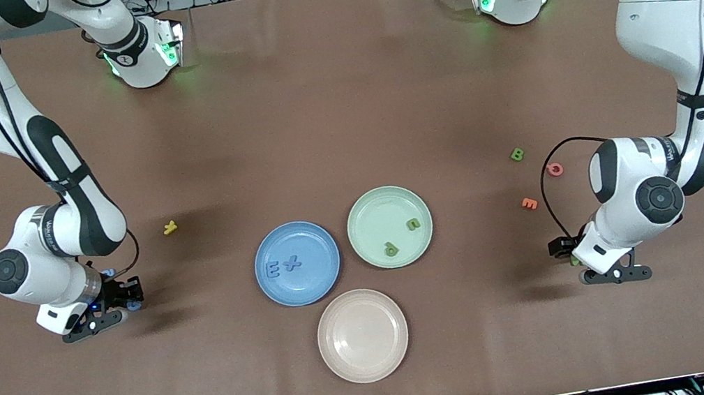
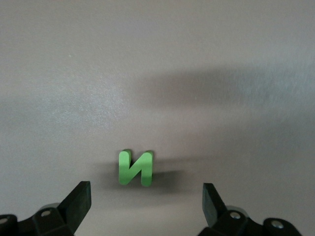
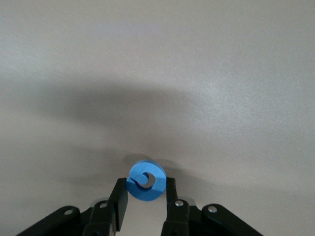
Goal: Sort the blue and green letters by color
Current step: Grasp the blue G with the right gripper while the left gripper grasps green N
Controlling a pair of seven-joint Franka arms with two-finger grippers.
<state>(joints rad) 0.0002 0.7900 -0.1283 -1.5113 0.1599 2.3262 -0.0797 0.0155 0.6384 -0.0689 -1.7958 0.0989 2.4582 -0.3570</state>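
Right pincer [image 3: 145, 194] clamped on round blue letter [image 3: 145, 180] at worktop [image 1: 334, 87] level; lift straight, carry to blue plate [image 1: 267, 285]. Left pincer [image 2: 146, 199] spread wide around green N [image 2: 135, 168]; centre before closing.

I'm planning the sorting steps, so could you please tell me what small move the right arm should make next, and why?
Probably lift: the right pincer is shut on the round blue foam letter low over the brown table, and the blue plate already holds blue letters.
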